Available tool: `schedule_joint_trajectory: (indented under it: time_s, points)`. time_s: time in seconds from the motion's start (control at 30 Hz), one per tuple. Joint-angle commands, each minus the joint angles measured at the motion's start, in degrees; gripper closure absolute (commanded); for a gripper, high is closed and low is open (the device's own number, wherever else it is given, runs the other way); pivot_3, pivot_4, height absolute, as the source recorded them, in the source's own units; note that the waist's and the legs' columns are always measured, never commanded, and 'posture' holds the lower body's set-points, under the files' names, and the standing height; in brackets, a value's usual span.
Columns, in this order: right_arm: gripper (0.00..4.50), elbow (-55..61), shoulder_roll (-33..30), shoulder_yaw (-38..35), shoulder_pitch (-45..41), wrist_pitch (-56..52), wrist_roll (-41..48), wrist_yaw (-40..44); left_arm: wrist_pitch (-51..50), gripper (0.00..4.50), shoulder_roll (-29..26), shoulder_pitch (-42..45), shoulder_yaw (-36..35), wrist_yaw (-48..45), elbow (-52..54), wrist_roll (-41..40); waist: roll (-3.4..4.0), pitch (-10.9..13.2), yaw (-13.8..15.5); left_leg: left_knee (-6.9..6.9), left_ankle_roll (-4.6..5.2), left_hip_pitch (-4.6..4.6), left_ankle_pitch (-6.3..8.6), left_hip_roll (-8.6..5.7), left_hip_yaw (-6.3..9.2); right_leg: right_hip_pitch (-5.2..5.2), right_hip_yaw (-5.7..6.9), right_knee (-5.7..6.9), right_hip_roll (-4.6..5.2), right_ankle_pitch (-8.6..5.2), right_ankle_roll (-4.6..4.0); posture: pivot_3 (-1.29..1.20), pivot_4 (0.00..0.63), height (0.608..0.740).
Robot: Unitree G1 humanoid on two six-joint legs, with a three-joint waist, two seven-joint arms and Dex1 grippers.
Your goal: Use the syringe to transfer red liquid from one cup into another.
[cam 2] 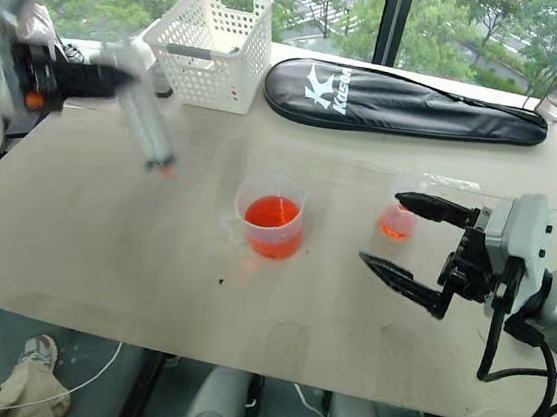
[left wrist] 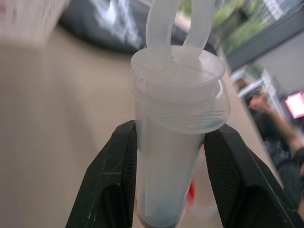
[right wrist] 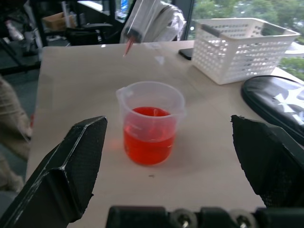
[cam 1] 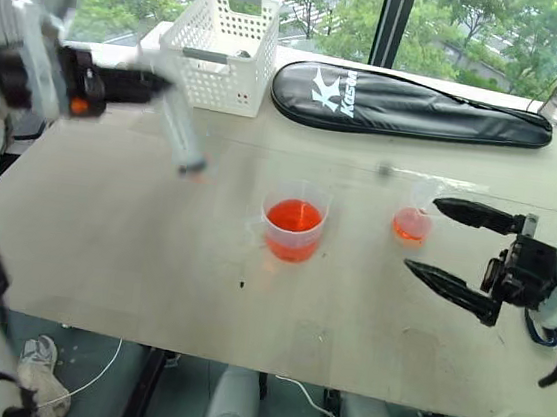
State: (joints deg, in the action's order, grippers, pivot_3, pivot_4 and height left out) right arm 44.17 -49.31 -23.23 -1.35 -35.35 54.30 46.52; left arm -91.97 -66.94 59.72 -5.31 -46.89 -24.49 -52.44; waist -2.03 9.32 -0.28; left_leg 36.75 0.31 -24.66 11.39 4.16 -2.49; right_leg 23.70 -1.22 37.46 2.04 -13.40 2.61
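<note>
Red liquid [cam 1: 294, 216] sits in both cups; left gripper [left wrist: 166, 156] clamps the syringe [cam 1: 179, 127] aloft, off to the left, while right gripper [cam 1: 455, 251] gapes empty beside the smaller cup [cam 1: 411, 224]. More transferring possibly remains.

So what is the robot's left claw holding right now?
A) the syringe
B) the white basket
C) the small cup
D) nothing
A: the left gripper is clamped around the syringe, carried in the air away from both cups.
</note>
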Motion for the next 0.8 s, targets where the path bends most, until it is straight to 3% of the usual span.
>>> schedule_joint_trajectory:
  time_s: [0.03, 0.27, 0.53, 0.57, 0.63, 0.67, 0.7, 0.8]
  points:
    - [0.0, 2.03, -1.93, 0.5, -0.4, 0.96, 1.36, 2.77, 7.02, 3.01, -1.11, -0.84, 10.31, -10.12, -0.19, 5.92, -0.09, 0.0, 0.59, 0.06, 0.0, -0.02, 0.0, 0.04, 0.02, 0.0, 0.08, 0.0, 0.0, 0.0, -0.01, 0.0, 0.15, 0.724]
    - [0.0, 6.17, -4.55, 2.27, -2.34, -1.29, 5.26, 0.24, 24.58, 3.01, 7.9, 1.33, 27.84, -22.15, -11.23, 23.73, -0.16, -0.01, 1.2, 0.2, 0.01, -0.18, -0.01, 0.02, -0.13, 0.03, 0.02, -0.07, 0.11, 0.02, -0.05, 0.0, 0.15, 0.724]
    - [0.0, 11.25, -5.28, -0.63, 4.59, -2.62, 7.38, -5.65, 34.67, 3.01, 16.97, 5.34, 32.12, -27.72, -25.62, 36.46, -0.24, -0.02, 0.97, 0.19, 0.05, -0.37, 0.02, 0.04, -0.09, 0.1, 0.0, -0.25, -0.02, 0.02, -0.01, 0.0, 0.15, 0.724]
    - [0.0, 11.6, -5.27, -0.81, 5.39, -2.44, 7.29, -6.01, 35.03, 2.0, 17.51, 5.36, 32.11, -28.16, -26.44, 37.43, -0.25, -0.01, 0.86, 0.2, 0.05, -0.35, 0.02, 0.04, -0.05, 0.1, 0.02, -0.17, -0.03, 0.01, -0.01, 0.0, 0.15, 0.724]
    - [0.0, 11.96, -5.16, -1.24, 6.82, -1.91, 7.05, -6.25, 34.85, 0.97, 18.16, 5.11, 31.35, -28.25, -27.23, 38.65, -0.26, 0.0, 0.66, 0.2, 0.05, -0.33, 0.02, 0.05, -0.06, 0.12, -0.01, -0.11, -0.04, 0.01, -0.01, 0.0, 0.15, 0.724]
    - [0.0, 11.77, -4.99, -1.49, 7.42, -1.66, 6.98, -6.28, 34.43, 0.82, 18.46, 4.81, 30.32, -27.47, -27.28, 38.9, -0.28, 0.0, 0.64, 0.2, 0.05, -0.33, 0.02, 0.05, -0.05, 0.12, -0.01, -0.11, -0.04, 0.01, -0.01, 0.0, 0.15, 0.724]
    - [0.0, 11.44, -4.76, -1.91, 8.16, -1.49, 6.68, -6.26, 33.13, 0.27, 18.24, 4.21, 29.12, -26.88, -26.08, 38.5, -0.28, 0.0, 0.67, 0.25, 0.05, -0.33, 0.02, 0.05, -0.04, 0.12, -0.01, -0.08, -0.04, 0.01, -0.01, 0.0, 0.15, 0.724]
    - [0.0, 10.73, -4.38, -3.47, 11.12, -0.91, 4.49, -5.54, 29.16, 0.04, 16.02, 2.55, 23.58, -24.88, -20.63, 36.06, -0.29, -0.01, 0.7, 0.35, 0.05, -0.25, 0.02, 0.06, -0.05, 0.02, -0.02, -0.04, 0.0, 0.01, -0.01, 0.0, 0.15, 0.724]
